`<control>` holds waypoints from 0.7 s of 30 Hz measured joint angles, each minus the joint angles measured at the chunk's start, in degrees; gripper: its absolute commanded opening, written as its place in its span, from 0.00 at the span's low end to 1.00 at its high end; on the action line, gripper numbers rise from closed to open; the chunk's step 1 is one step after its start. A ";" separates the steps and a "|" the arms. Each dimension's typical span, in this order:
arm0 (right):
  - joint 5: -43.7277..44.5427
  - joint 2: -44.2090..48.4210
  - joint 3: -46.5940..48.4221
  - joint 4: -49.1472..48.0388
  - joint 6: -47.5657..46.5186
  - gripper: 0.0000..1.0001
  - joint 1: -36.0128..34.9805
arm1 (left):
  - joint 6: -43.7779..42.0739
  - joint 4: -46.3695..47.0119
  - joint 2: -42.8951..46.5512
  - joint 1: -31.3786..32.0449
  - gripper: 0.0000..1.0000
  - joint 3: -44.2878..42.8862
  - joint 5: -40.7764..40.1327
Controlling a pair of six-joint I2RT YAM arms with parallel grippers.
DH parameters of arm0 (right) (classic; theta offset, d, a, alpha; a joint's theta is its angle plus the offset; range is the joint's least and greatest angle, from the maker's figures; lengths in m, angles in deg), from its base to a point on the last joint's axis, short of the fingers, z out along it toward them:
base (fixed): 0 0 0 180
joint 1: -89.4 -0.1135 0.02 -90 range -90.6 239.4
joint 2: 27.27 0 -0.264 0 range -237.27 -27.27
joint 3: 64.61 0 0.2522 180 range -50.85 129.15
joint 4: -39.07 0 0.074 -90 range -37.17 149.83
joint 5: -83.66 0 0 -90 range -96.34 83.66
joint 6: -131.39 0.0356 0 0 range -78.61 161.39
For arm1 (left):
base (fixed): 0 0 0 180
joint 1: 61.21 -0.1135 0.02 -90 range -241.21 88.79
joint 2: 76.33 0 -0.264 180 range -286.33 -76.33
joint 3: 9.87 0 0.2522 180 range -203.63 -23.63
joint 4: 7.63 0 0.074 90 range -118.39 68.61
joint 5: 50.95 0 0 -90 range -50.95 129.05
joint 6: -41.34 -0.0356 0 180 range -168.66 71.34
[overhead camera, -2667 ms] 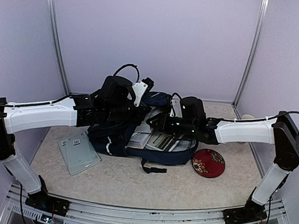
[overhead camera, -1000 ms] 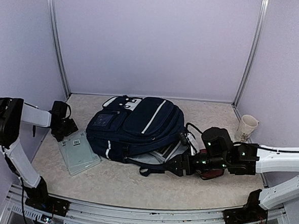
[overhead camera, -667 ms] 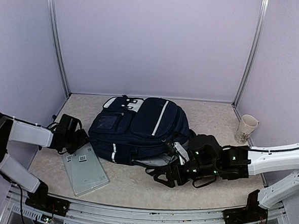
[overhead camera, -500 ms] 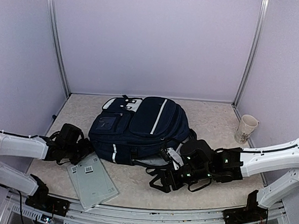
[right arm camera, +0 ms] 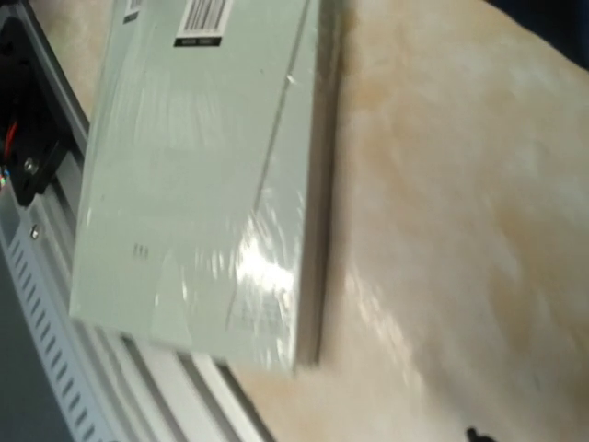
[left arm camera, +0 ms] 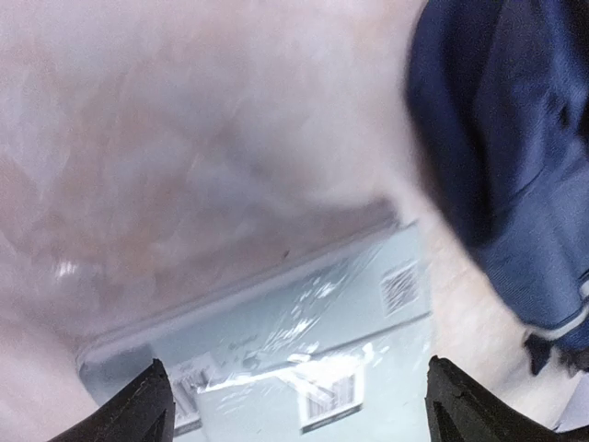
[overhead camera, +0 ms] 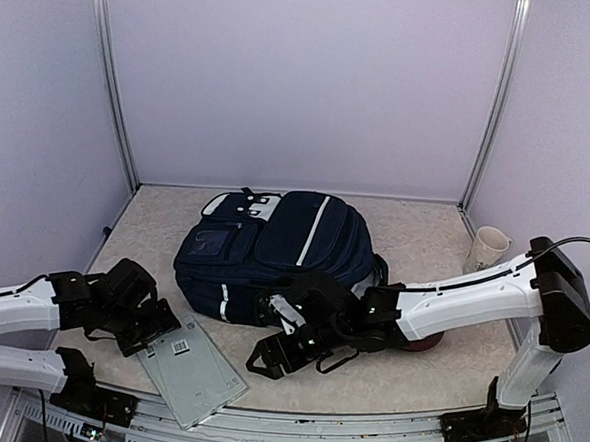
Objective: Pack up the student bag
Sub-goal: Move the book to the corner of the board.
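Navy fabric with white stripe trim marks the student bag, which lies flat on the table at the centre of the overhead frame. Its white patch points to the upper left and its front pockets face up.

We see the left arm reaching in low from the lower left. In its wrist view the left fingers stand wide apart, one tip at each lower corner of the frame, and they grip nothing. Just past them lies a flat pale green packet, wrapped in glossy film and carrying barcode labels. The bag's navy cloth fills the upper right of that view.

In the overhead view the packet sits at the lower left, just beside the bag's lower edge. Its lowest corner pokes over the table's edge above the metal rail. The right wrist view shows the same overhang, with the packet in the upper left of the frame.

The right arm stretches from the right side across the lower centre. The right fingers hang near the packet's right edge, below the bag. They are parted, though the wrist view barely shows them.

A cream mug stands upright at the right, well apart from the bag. A red disc peeks out from under the right arm.
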 measured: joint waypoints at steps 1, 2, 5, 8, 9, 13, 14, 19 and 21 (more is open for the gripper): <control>-0.24 -1.60 1.46 0.24 -0.50 0.78 0.00 | 1.22 -1.49 -0.68 1.97 0.93 0.09 0.02; -0.48 -2.99 2.80 0.42 -0.92 0.79 0.00 | 2.12 -2.32 -1.55 3.76 0.94 0.20 -0.59; -1.42 -7.58 7.45 1.66 -2.49 0.80 -0.02 | 5.84 -3.74 -1.77 7.76 0.95 -0.22 -2.14; -3.19 -11.58 11.61 3.34 -3.87 0.80 0.00 | 8.76 -6.36 -0.52 9.44 0.99 -0.11 -2.80; -4.02 -13.03 12.98 3.76 -4.31 0.80 -0.02 | 9.40 -6.93 -0.20 9.64 0.99 0.22 -2.49; -6.27 -17.18 16.44 5.11 -5.38 0.81 -0.02 | 10.08 -6.67 -0.46 10.40 0.99 0.74 -2.43; -6.78 -17.79 16.70 5.42 -5.55 0.81 -0.02 | 10.05 -6.78 -1.01 10.93 0.99 0.52 -2.78; -9.44 -19.89 16.94 5.90 -5.88 0.81 0.00 | 9.77 -7.41 -2.69 12.81 0.99 -0.22 -4.09; -10.56 -20.50 17.81 5.81 -5.97 0.81 0.00 | 9.64 -7.54 -2.60 12.81 0.99 -0.17 -4.04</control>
